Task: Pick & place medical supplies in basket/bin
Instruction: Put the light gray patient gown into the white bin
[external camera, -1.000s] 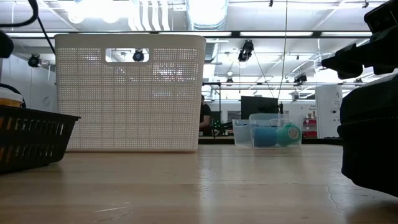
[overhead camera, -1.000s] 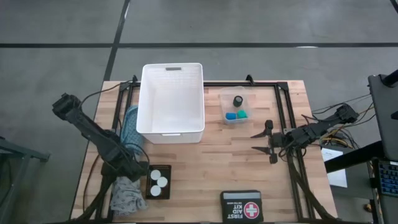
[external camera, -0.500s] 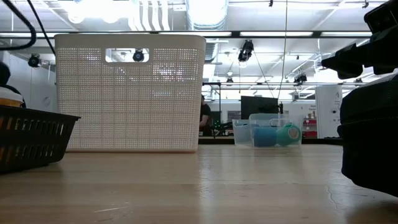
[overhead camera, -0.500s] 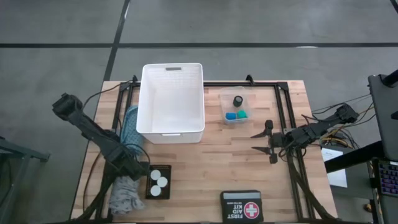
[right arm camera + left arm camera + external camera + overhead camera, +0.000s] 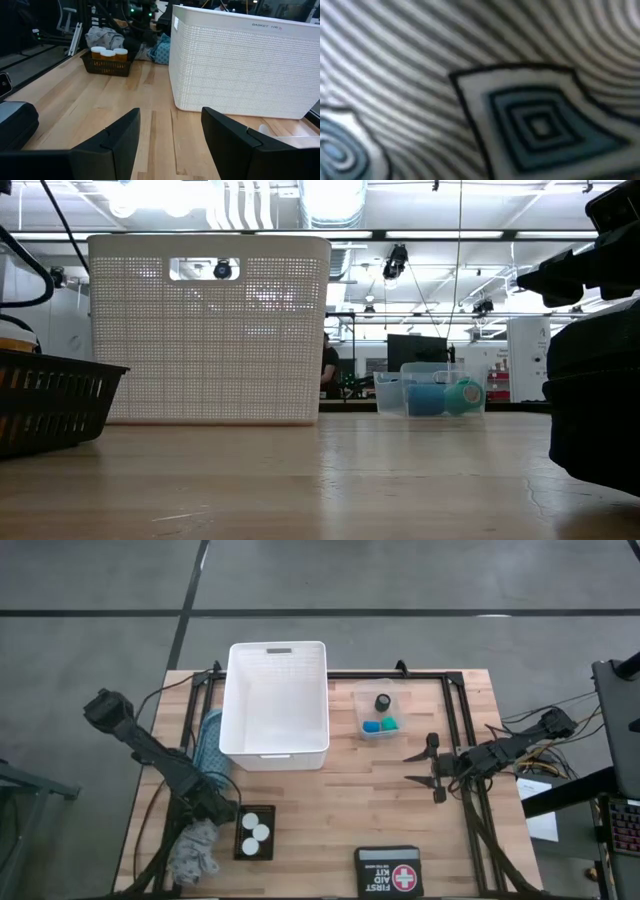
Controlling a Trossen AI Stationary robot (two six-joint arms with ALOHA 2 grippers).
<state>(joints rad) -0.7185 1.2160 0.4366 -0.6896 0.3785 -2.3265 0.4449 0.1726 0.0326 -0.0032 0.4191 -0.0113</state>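
A patterned cloth (image 5: 195, 850) lies at the table's near left, and its teal part (image 5: 210, 740) reaches up beside the white basket (image 5: 275, 705). My left gripper (image 5: 208, 822) points steeply down onto the cloth's grey-white bundle. The cloth's pattern (image 5: 530, 125) fills the left wrist view, and the fingers do not show. Three orange pill bottles (image 5: 257, 832) with white caps stand in a small black basket (image 5: 106, 66). A clear tub (image 5: 365, 700) holds black, blue and green round pieces. My right gripper (image 5: 410, 768) waits open at the right, above the table. My left gripper comes at the grey-white bundle of the cloth (image 5: 102, 36) from above, slanting. The arm and the cloth hide the fingers. I cannot tell whether they touch it.
A black first aid kit (image 5: 388, 870) lies at the near edge. Black frame rails (image 5: 455, 730) run along the table's left, right and far sides. Bare wood lies between the white basket, the tub and my right gripper.
My left gripper has sunk toward the cloth at the near left. The cloth's grey-white bundle now looks more bunched and smaller than before. My right arm has kept still.
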